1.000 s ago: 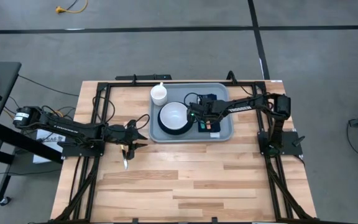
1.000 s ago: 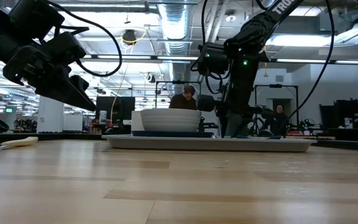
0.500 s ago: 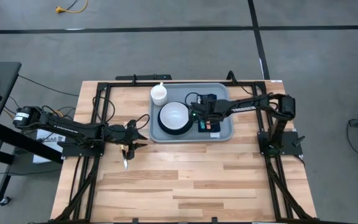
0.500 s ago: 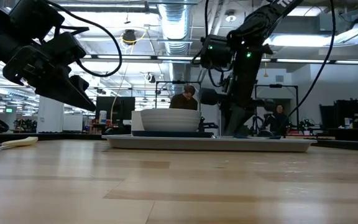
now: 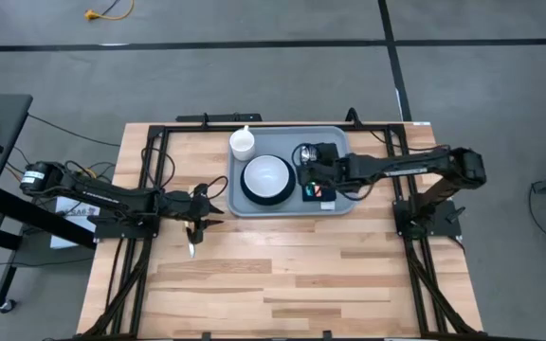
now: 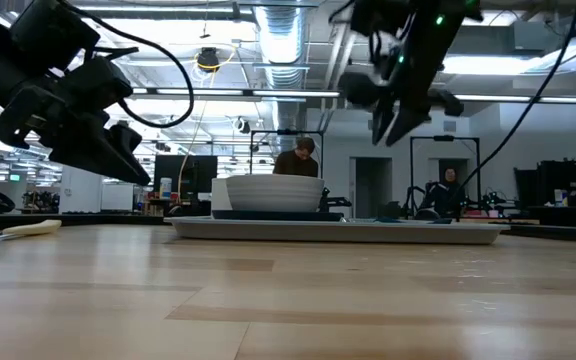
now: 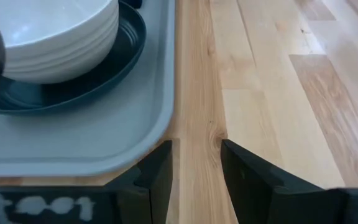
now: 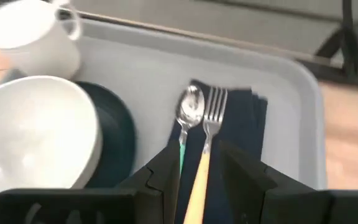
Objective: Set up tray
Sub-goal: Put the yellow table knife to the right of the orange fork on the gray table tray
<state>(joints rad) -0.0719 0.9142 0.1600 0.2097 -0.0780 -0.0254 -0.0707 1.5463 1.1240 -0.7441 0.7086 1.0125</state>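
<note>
Here both pincers [image 7: 194, 171] [image 8: 197, 171] gape empty by the smooth round-cornered tray [image 5: 341, 201].

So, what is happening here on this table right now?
A two-arm robot is setting up a tray. On it stand a white bowl on a dark plate, a mug, and a spoon and fork on a navy napkin. The right gripper hangs open above the napkin. The left gripper waits open beside the tray's corner.
</note>
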